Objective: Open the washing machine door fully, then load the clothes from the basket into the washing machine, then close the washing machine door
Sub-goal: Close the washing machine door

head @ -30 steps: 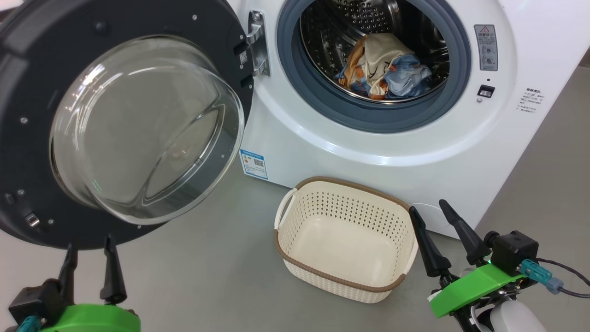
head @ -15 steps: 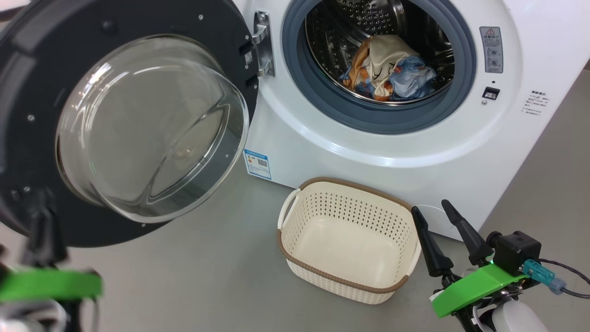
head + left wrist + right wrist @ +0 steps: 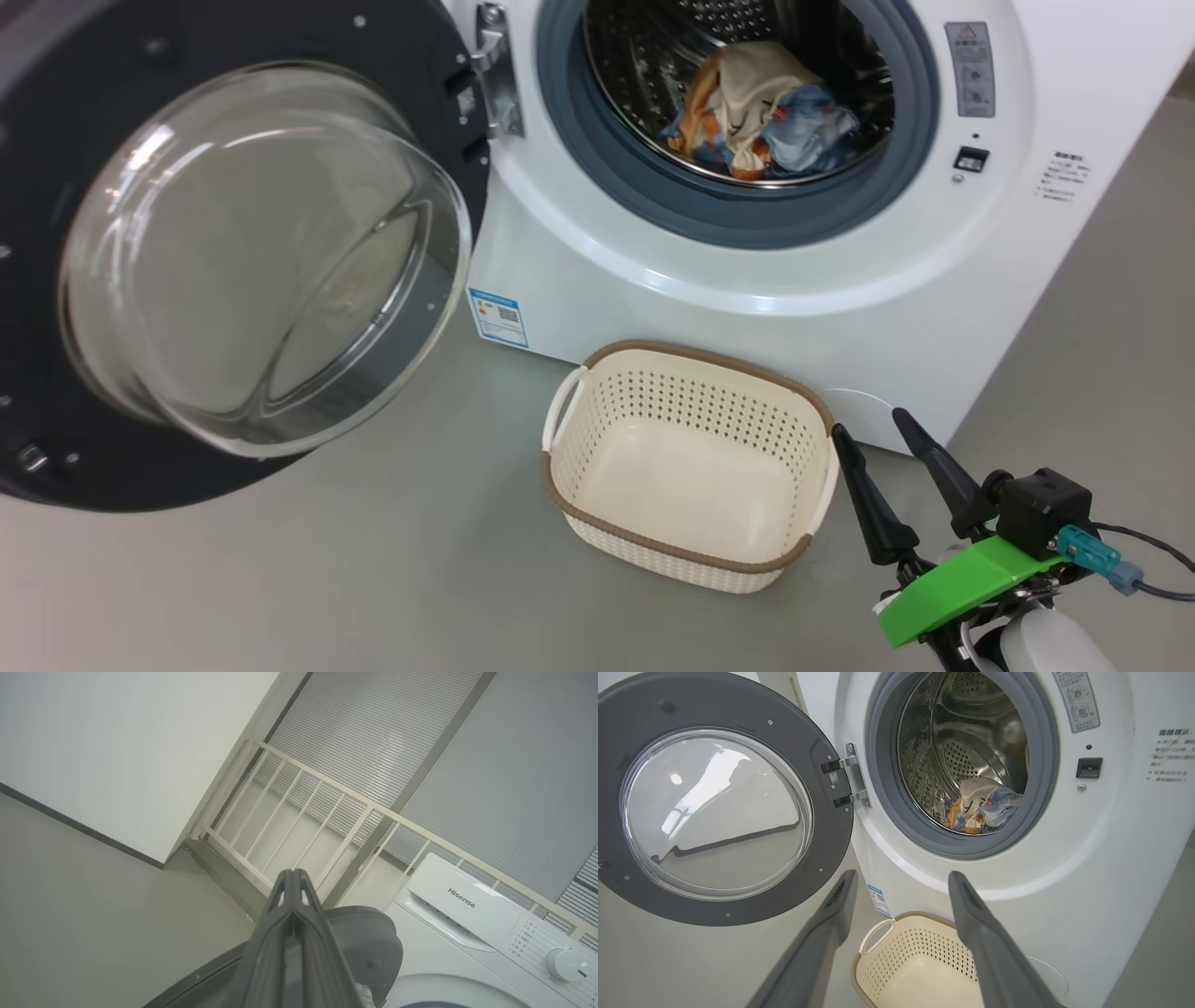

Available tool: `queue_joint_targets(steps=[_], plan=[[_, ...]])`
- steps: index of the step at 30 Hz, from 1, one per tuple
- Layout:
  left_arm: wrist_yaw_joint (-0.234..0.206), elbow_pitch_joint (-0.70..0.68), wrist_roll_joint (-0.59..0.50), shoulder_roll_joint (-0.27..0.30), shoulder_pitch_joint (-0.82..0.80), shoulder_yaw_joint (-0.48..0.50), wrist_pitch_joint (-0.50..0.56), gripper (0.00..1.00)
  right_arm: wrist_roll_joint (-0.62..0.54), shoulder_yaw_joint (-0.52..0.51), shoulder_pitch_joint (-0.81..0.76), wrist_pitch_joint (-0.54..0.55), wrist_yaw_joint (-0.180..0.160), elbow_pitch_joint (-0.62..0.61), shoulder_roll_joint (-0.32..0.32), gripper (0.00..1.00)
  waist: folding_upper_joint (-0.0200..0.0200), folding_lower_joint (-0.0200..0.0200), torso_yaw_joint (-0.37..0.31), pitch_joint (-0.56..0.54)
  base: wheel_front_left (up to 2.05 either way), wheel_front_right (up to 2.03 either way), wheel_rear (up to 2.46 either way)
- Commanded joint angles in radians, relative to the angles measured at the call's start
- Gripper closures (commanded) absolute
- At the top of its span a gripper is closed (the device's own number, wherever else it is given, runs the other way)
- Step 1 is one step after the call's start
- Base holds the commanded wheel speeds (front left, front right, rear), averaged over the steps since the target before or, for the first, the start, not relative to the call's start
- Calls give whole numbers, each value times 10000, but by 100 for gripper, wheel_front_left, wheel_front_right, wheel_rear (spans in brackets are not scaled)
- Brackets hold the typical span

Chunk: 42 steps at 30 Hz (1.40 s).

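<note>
The clothes point(image 3: 756, 121) lie inside the washing machine point(image 3: 747, 308); the basket point(image 3: 691, 555) is empty. The washing machine door point(image 3: 233, 261) stands wide at left. I'd have the left gripper point(image 3: 292, 877), pinched shut on nothing, push it squarely. The right gripper point(image 3: 868, 425) gapes empty.

My way into the drum point(image 3: 635, 84) is open
Door point(image 3: 233, 252) stands wide at left; basket point(image 3: 691, 411) sits on floor point(image 3: 373, 579) just below.
</note>
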<state>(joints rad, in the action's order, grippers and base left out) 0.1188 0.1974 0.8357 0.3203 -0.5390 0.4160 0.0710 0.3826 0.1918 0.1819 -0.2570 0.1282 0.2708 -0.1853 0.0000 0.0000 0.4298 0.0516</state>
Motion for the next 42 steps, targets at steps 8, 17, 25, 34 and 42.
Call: queue_joint_targets(steps=[8,17,25,34,42], plan=[[-75,2967,1949,1746,-1559,1628,1329,100,-37,379,466,-48,25,-162,-257,0,0,0,-606,516,0,0,0],[17,6304,3015,2705,-2275,2285,2180,100,-91,527,679,48,25,-210,-424,0,0,0,-1095,943,0,0,0],[95,7826,3411,3083,-2608,2399,2376,100,-191,558,748,118,25,-288,-428,0,0,0,-1304,1147,0,0,0],[115,8556,3710,3246,-2617,2020,3689,100,-239,508,748,109,25,-196,-320,0,0,0,-1330,1149,0,0,0],[117,7699,4263,3057,-1975,1559,5447,100,-129,484,669,41,25,-7,-149,0,0,0,-1178,810,0,0,0]])
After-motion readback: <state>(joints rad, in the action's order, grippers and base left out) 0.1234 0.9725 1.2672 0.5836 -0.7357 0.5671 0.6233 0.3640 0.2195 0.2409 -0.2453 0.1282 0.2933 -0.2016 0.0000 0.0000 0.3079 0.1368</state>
